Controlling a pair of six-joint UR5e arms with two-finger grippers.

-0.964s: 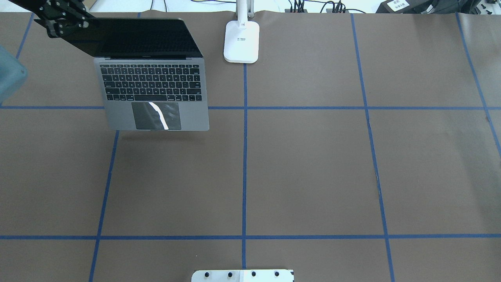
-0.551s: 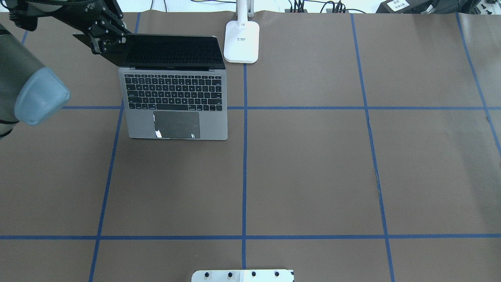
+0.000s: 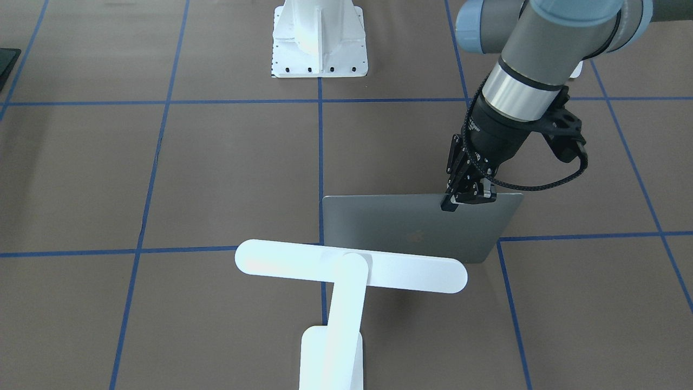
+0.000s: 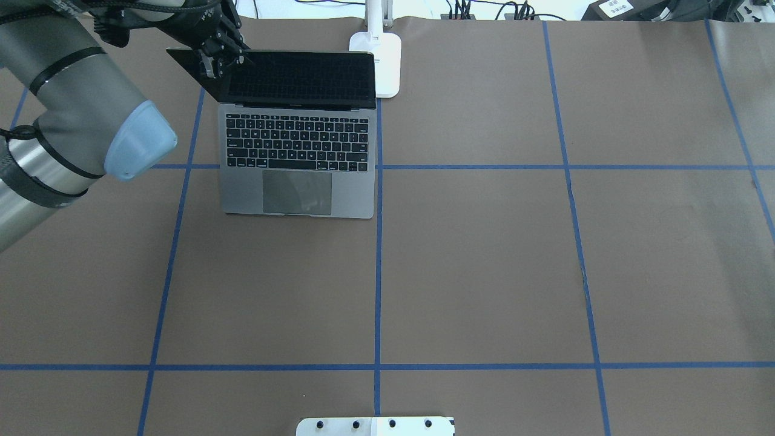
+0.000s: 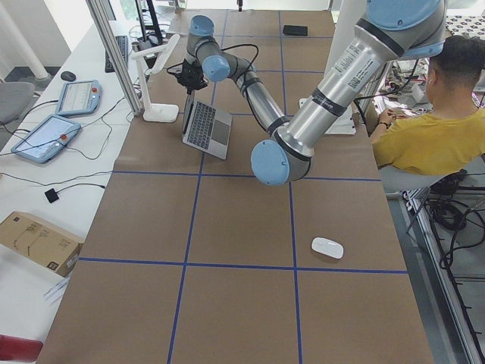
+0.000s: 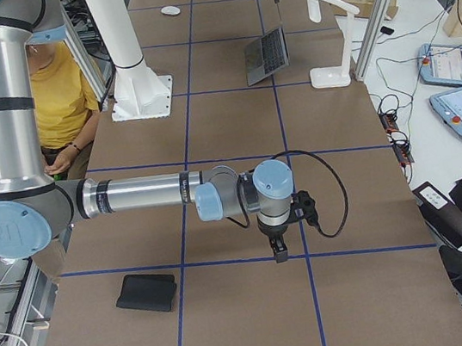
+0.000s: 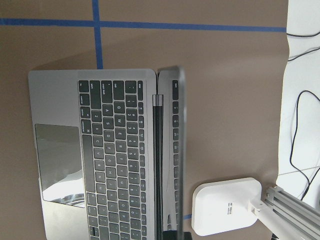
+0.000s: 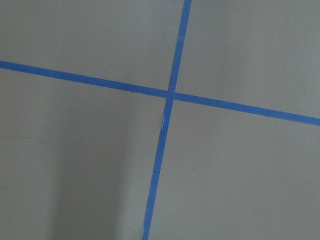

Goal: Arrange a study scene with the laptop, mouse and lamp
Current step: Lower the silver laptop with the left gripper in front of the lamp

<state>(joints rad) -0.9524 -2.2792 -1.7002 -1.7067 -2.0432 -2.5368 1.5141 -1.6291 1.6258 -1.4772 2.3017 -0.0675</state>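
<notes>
Laptop (image 4: pixel 296 188): rigid, weighty, hinge-fragile; we judge base edges safer than the lid's top edge the left gripper (image 3: pixel 466 199) pinches. Right gripper (image 6: pixel 278 253): jaw state untellable.

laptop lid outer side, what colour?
Plain grey with a faint darker logo. The laptop lid shows best in the exterior front-facing view.

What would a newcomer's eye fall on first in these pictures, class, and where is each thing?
First, the left arm's pincer pinching the open grey laptop by its screen's top edge, on the far side of the table from the robot. Close beside it stands the white T-shaped lamp, its bar head near the laptop's lid. The small white mouse lies alone towards the table's end on the robot's left.
</notes>
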